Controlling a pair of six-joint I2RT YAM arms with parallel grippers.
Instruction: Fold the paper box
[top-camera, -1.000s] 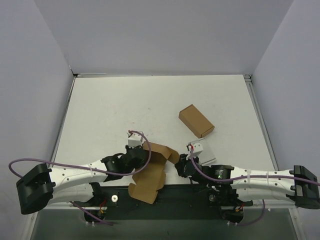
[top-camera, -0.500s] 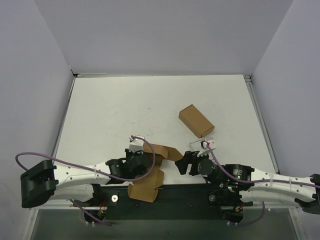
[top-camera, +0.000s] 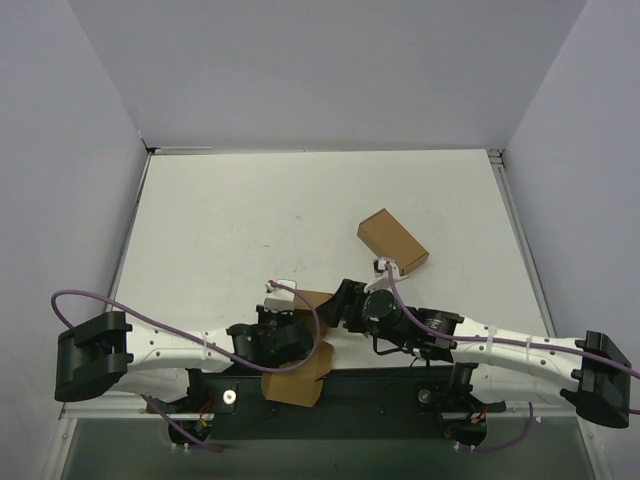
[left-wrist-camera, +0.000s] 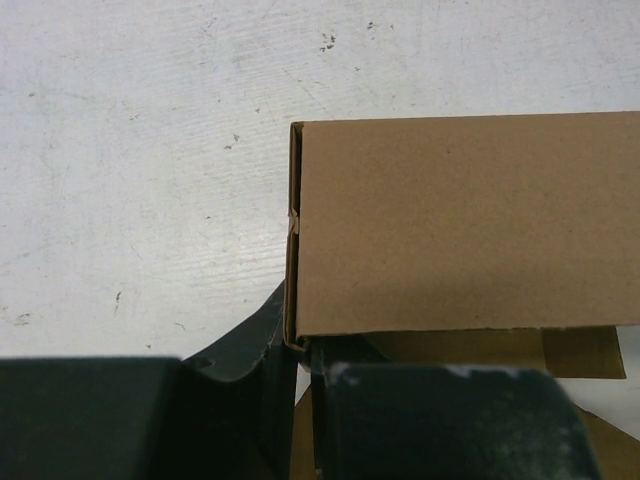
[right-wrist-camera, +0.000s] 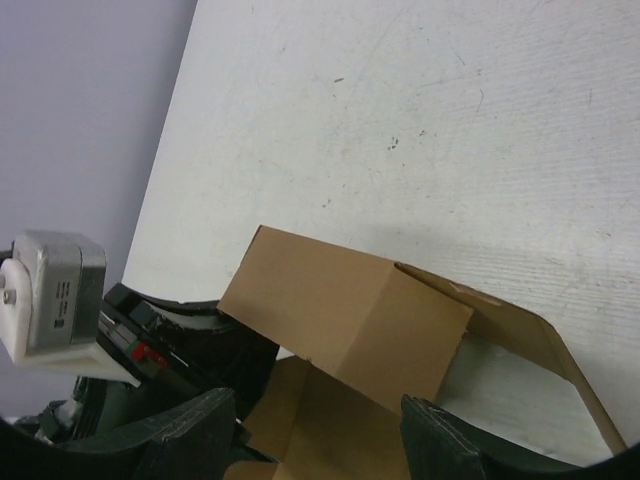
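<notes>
- Position: the paper box (top-camera: 292, 381), partly folded, sits at the near edge of the table (top-camera: 220, 220) between the two arms, with one flap reaching past that edge.
- Grip: the left gripper (left-wrist-camera: 300, 425) is clamped on a wall of the paper box, its fingers close together on the cardboard edge.
- Jaws: the right gripper (right-wrist-camera: 320, 445) stands wide apart, with a folded panel just beyond it.
- Elsewhere: a longer brown carton (top-camera: 392, 241) lies farther back, apart from the box.
</notes>
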